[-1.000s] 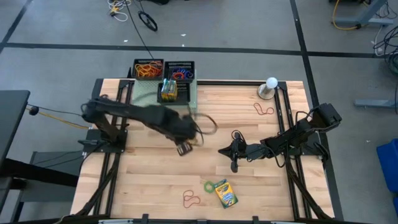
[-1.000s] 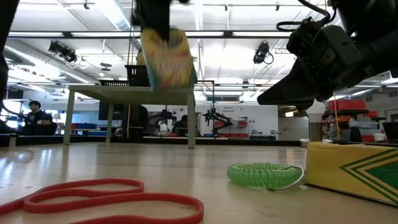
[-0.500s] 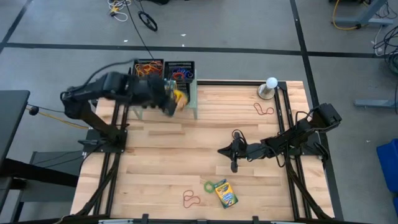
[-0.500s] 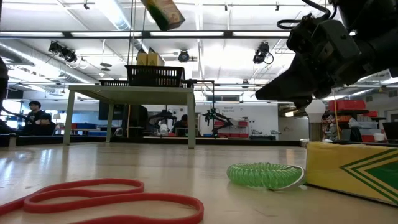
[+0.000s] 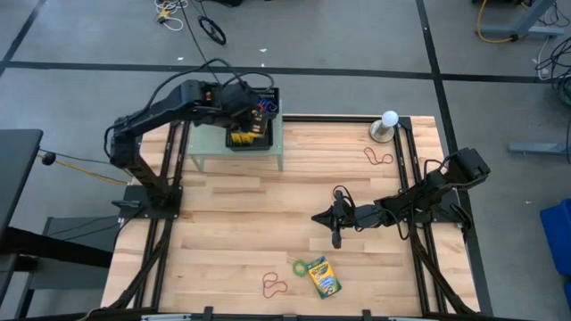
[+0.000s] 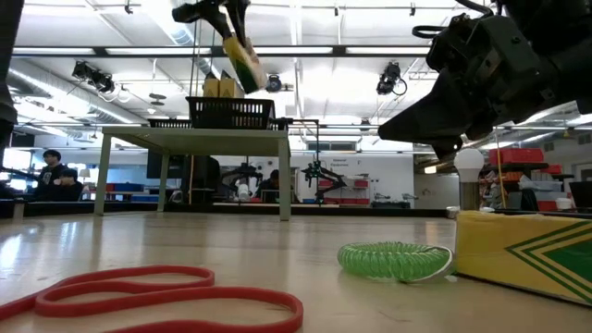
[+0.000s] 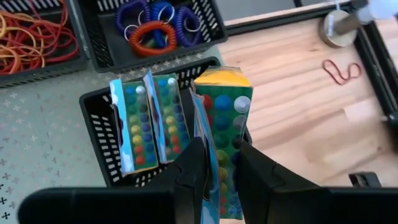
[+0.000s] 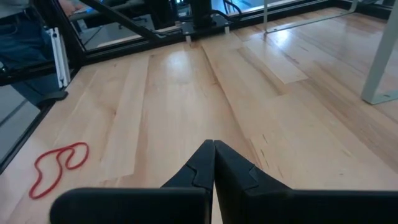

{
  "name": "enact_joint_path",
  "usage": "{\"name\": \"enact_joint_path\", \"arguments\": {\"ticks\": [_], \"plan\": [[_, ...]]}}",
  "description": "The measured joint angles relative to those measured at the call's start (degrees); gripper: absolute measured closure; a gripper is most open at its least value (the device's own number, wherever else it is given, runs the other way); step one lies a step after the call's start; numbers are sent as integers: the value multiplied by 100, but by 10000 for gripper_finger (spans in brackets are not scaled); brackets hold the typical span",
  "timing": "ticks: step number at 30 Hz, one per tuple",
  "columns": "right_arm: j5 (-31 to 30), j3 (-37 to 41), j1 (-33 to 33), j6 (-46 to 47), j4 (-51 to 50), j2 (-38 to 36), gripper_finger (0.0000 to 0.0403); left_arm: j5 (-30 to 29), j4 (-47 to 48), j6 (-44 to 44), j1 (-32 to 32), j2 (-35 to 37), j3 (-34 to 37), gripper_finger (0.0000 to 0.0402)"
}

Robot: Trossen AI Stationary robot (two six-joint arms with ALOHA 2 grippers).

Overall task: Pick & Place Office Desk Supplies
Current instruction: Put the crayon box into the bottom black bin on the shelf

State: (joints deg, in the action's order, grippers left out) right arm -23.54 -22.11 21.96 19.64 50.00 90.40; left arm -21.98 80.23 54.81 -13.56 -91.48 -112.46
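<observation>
Over the pale green perforated shelf [image 5: 207, 141] at the table's far edge, the left gripper [image 7: 219, 163] hangs above a black mesh tray [image 7: 102, 127], fingers clamped on a crayon box [image 7: 222, 118]. Box held upright, its lower end above or just inside the tray — cannot tell which — just beside two more crayon boxes [image 7: 146, 118] already standing on end there; likely kept vertical so it slots in alongside them rather than lying across

Behind that tray on the shelf: one tray of red and orange rubber bands [image 7: 31, 37], another with blue, purple and orange coil loops [image 7: 155, 22] — sorted by kind, it seems

Well away from the shelf, toward the near side of the table, the right gripper [image 8: 213, 158] waits low over bare boards, fingers pressed together, holding nothing

Still loose near the front edge, far from the shelf: another crayon box [image 5: 323, 276], a green coil [image 5: 299, 266], a red band [image 5: 273, 285]. A second red band [image 5: 378, 158] lies beside the white ball on its stand [image 5: 387, 123]
</observation>
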Motion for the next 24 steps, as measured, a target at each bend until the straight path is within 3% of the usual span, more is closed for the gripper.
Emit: {"name": "enact_joint_path", "arguments": {"ticks": [9, 24], "plan": [[1, 0, 0, -43, -2, -1, 391, -242, -33, 247, -109, -330, -1, 330], [0, 0, 0, -63, -2, -1, 391, -21, -6, 309, -188, -796, 0, 328]]}}
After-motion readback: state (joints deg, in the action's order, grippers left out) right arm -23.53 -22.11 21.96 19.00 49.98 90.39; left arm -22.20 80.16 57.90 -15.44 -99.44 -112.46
